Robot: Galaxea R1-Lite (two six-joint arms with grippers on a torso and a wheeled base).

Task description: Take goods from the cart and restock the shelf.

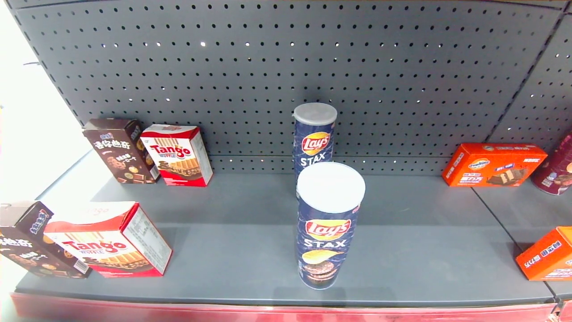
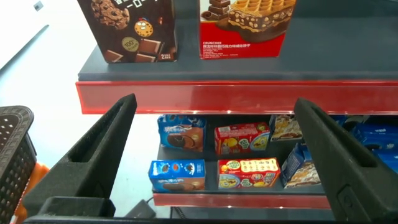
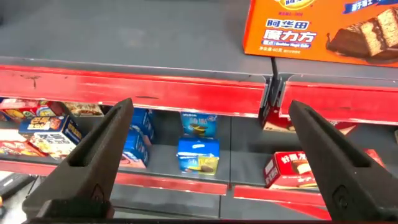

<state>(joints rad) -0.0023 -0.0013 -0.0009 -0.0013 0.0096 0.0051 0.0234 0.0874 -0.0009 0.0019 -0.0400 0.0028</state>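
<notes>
Since both arms hang in front of and below the shelf (image 1: pixel 424 232), start with them. The left claw (image 2: pixel 214 102) is spread wide and carries nothing; it faces the red front edge (image 2: pixel 249 96). A black basket (image 2: pixel 12 155), possibly the cart, sits at its left. The right claw (image 3: pixel 210 104) is likewise wide and empty, level with the same red edge further right. Judged from this, no item is in hand, and the wide setting suits a fresh pick.

Front row on the shelf, left to right:
- near cookie box (image 1: pixel 27 246), touching or just beside the near wafer box (image 1: pixel 107 241);
- near chip can (image 1: pixel 328 232), upright, at centre;
- near orange box (image 1: pixel 547 255), at the right.

Back row, left to right:
- far cookie box (image 1: pixel 118 150) and far wafer box (image 1: pixel 178 154), side by side;
- far chip can (image 1: pixel 313 138), upright, directly behind the near can;
- far orange box (image 1: pixel 491 163), with a dark red can (image 1: pixel 558 165) beside it.

Each product forms a front-to-back column with labels turned forward, presumably so a shopper can read them. The back row stands close to the pegboard panel (image 1: pixel 268 67). Bare shelf between the columns appears to leave room for more goods.
</notes>
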